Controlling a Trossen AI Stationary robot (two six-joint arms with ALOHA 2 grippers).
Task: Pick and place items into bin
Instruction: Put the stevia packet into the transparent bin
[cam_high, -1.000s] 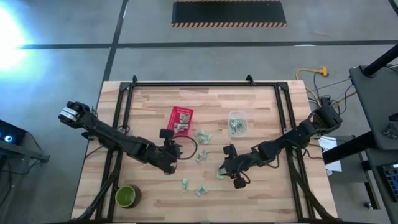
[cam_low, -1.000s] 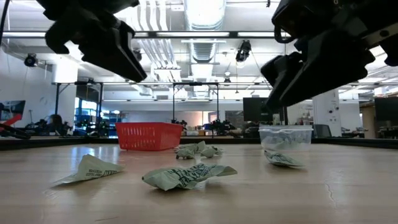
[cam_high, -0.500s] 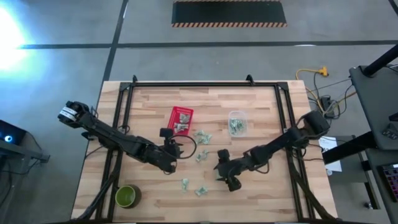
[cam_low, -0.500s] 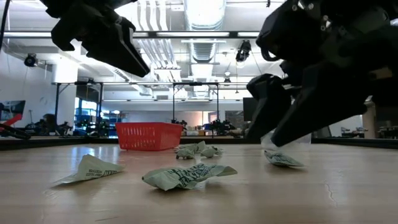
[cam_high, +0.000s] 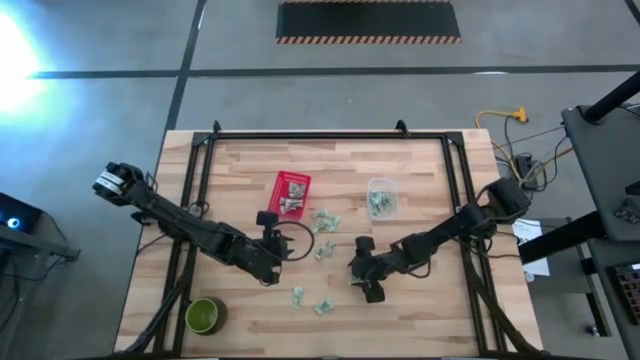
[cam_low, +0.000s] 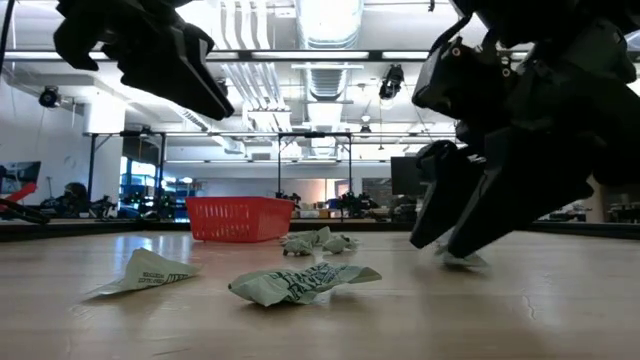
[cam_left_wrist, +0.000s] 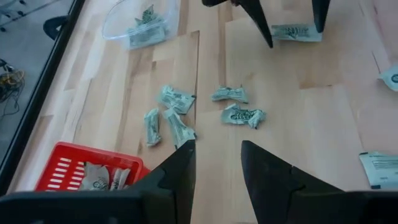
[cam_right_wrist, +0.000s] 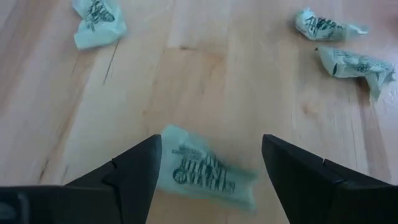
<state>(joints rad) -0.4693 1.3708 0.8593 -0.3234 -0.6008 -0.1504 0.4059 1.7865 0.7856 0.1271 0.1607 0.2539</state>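
Note:
Several small pale green-and-white packets lie flat on the wooden table (cam_high: 240, 160): a cluster (cam_high: 325, 221), one nearer (cam_high: 298, 294) and another beside it (cam_high: 324, 307). My right gripper (cam_high: 362, 278) is open and low over the table. Its fingers (cam_right_wrist: 134, 171) stand on either side of one packet (cam_right_wrist: 205, 171), which also shows in the left wrist view (cam_left_wrist: 297, 32). I cannot tell whether they touch it. My left gripper (cam_high: 278, 250) is open and empty, held above the table near the red basket (cam_high: 290, 191), fingers toward the cluster (cam_left_wrist: 236, 115).
The red basket (cam_left_wrist: 81, 177) holds a few packets. A clear tub (cam_high: 381, 197) with packets stands at the far right of the middle. A round green bowl (cam_high: 204, 316) sits at the near left corner. Black rails (cam_high: 195, 200) run along the table's sides.
My right gripper has come down toward the table and a little toward its left edge, opening wider. Its fingers now stand low on either side of a packet. The packets have not moved.

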